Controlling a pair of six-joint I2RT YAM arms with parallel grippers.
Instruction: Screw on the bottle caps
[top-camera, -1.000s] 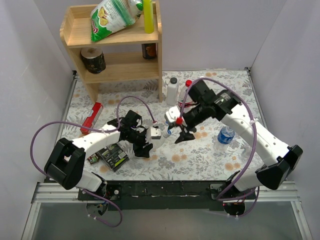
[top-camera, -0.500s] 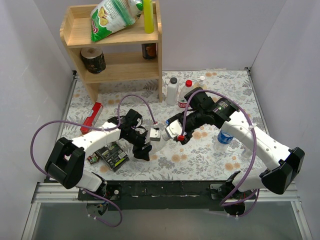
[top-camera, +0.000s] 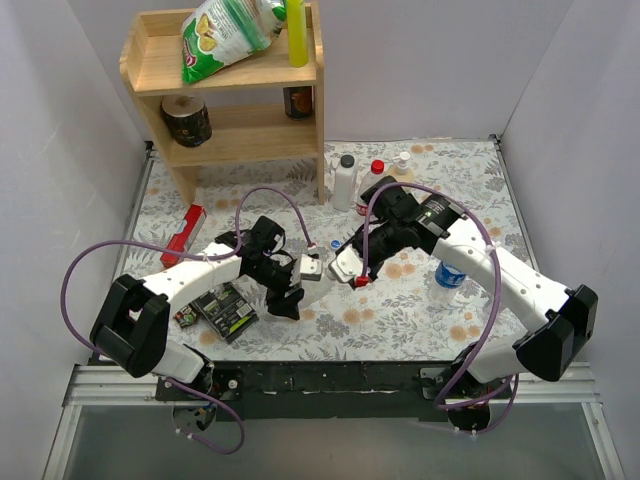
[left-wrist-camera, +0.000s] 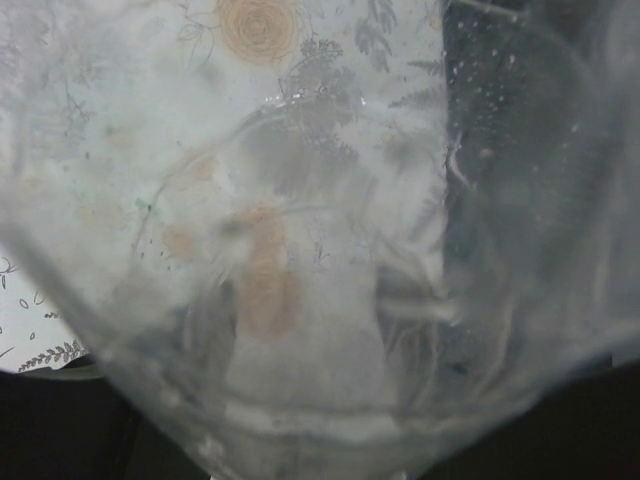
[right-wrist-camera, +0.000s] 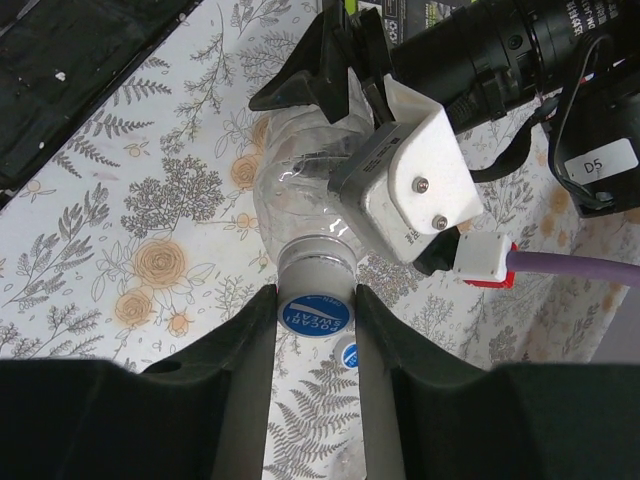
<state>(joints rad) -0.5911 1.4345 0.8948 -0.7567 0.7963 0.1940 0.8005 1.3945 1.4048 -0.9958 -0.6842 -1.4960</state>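
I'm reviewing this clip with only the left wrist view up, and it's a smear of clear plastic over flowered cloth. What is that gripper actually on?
Observer: The right wrist view shows the left gripper clamped around a clear bottle, held sideways.
Operator: Is a cap anywhere near it?
Observer: Yes. The right gripper pinches a blue cap right at the bottle's mouth. Whether the threads have caught cannot be seen.
Operator: Any other bottles nearby?
Observer: The top view shows a blue-labelled bottle standing to the right of both grippers.
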